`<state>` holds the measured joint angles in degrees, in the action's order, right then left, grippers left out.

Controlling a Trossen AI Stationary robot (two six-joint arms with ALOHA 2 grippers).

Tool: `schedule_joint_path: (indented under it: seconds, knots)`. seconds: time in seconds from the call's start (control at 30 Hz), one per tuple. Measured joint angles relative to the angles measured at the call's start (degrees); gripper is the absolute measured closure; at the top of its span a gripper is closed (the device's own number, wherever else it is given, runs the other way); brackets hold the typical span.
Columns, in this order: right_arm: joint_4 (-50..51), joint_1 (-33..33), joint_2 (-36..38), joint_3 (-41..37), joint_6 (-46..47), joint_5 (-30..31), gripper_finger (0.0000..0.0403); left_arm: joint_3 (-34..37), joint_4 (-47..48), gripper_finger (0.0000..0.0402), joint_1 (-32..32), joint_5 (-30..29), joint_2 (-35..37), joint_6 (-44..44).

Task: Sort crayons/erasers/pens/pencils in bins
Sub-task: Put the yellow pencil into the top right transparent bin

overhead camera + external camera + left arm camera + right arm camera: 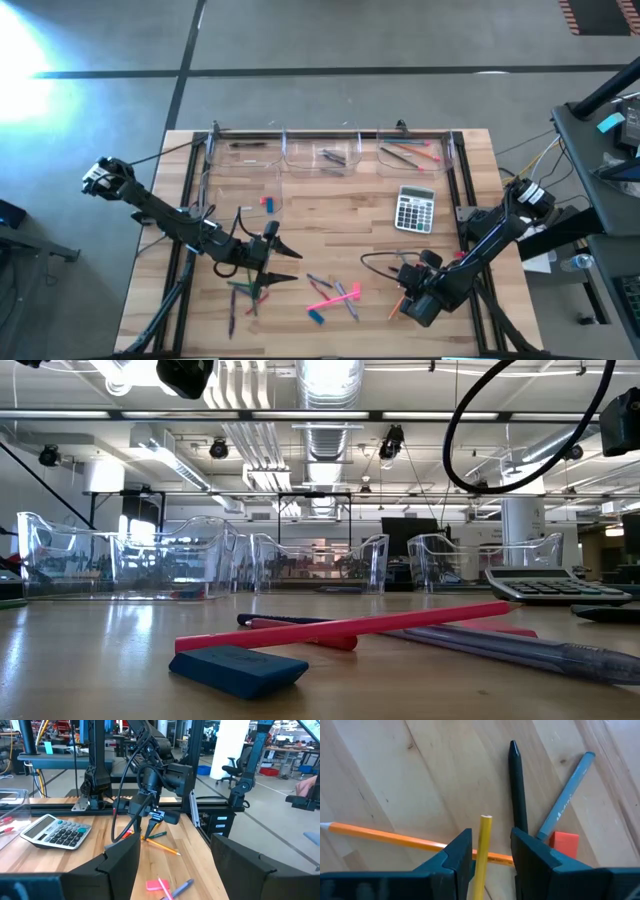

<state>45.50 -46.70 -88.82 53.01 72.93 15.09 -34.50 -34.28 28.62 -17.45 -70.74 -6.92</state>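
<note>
My right gripper (405, 290) is low over the table's near right part and open. Its fingers stand on either side of a yellow pencil (485, 840) near that pencil's flat end, with a gap wider than the pencil. An orange pencil (385, 836) lies crosswise under it. A black stick (517, 785), a blue stick (566, 795) and an orange-red block (564, 843) lie just beyond. My left gripper (285, 258) is open and empty, near the left, beside several sticks (245, 290). Clear bins (320, 152) line the far edge.
A grey calculator (414, 208) lies at the right, in front of the bins. Pink sticks and a blue eraser (238, 668) lie at the near middle (335, 295). A small pink and blue piece (267, 202) lies near the left bins. Metal rails run along the table's sides.
</note>
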Motion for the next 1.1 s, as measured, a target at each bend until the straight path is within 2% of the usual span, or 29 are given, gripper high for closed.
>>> schedule_joint_path:
  seconds: [0.43,0.73,1.1]
  knots:
    - [-2.0,0.0,-0.2,-1.9,0.6,-0.1,0.0327,0.0,0.0,0.0173,0.0,0.0,0.0,0.0]
    - [-2.3,0.0,0.1,-2.2,0.6,-1.0,0.0377,0.0,0.1,0.0173,0.0,0.0,0.0,0.0]
    - [-2.4,1.1,4.0,0.6,-0.9,-1.1,0.0382,0.0,0.1,0.0173,0.0,0.0,0.0,0.1]
